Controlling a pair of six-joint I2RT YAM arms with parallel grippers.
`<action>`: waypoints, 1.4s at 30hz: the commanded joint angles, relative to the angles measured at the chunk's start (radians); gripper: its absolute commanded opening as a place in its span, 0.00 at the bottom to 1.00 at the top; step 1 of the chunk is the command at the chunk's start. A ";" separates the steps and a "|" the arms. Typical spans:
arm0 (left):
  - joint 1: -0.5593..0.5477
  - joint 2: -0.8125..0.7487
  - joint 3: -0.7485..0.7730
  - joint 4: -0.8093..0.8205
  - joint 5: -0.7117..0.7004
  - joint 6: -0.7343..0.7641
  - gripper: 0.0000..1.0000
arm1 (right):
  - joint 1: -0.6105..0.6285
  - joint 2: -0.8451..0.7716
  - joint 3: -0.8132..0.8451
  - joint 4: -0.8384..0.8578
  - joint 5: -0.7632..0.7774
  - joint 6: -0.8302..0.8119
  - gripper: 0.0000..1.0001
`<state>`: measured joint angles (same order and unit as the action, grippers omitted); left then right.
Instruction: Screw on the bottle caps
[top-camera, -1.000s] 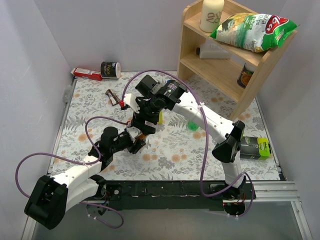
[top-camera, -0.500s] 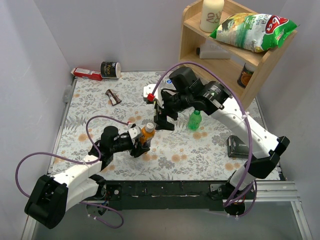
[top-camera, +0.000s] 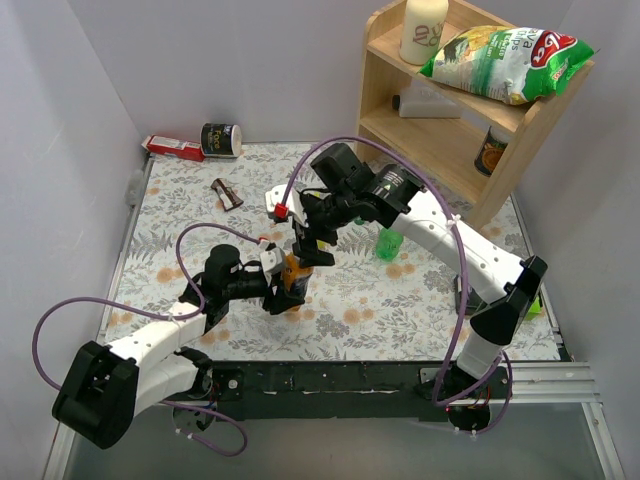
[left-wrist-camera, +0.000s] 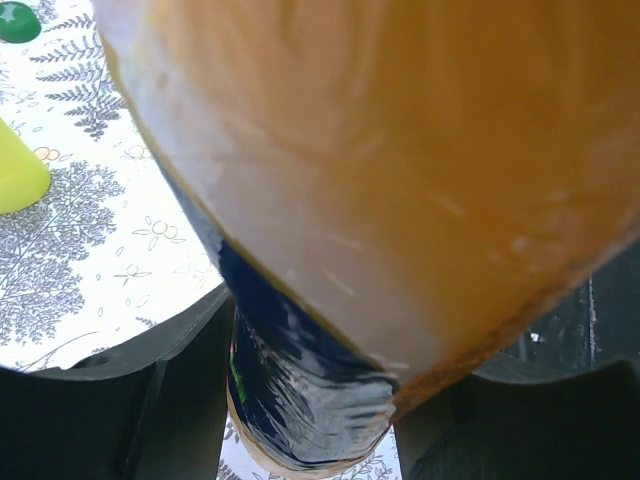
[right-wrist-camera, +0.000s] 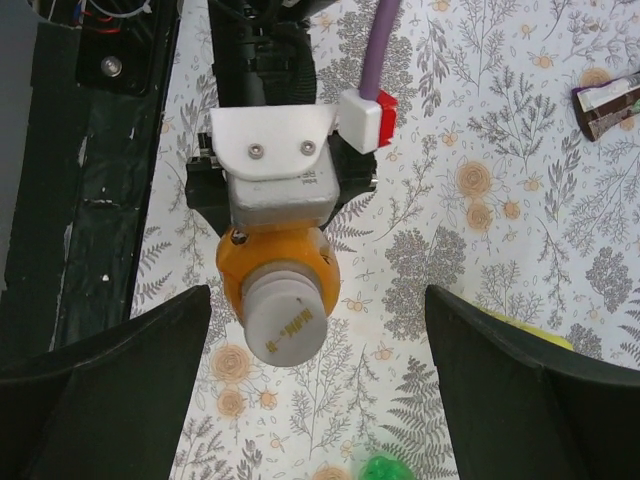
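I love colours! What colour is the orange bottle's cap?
White cap, best seen from the right wrist.

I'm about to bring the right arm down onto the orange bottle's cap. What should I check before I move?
1. Left gripper holding the orange bottle: ok, jaws shut on its body.
2. White cap on the bottle's neck: ok, it sits on top.
3. Cap threaded straight: cannot tell from these views.
4. Right gripper open wide enough: ok, jaws stand well apart on either side of the cap.
5. Cap lined up between the right jaws: ok, roughly centred in the right wrist view.
6. Green bottle out of the way: ok, it stands apart from the orange bottle.
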<state>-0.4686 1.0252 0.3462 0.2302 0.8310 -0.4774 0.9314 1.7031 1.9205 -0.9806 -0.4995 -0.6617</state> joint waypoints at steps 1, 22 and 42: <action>-0.004 0.003 0.042 -0.011 0.043 -0.023 0.00 | 0.037 -0.031 0.003 -0.009 -0.002 -0.076 0.94; 0.002 0.009 0.028 0.078 0.010 -0.147 0.00 | 0.098 -0.059 -0.058 -0.024 0.111 -0.118 0.95; 0.018 -0.002 0.014 0.123 -0.032 -0.202 0.00 | 0.107 -0.105 -0.150 -0.036 0.177 -0.114 0.95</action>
<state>-0.4667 1.0496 0.3546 0.2943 0.8307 -0.6529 1.0256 1.6478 1.8069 -0.9787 -0.3218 -0.7849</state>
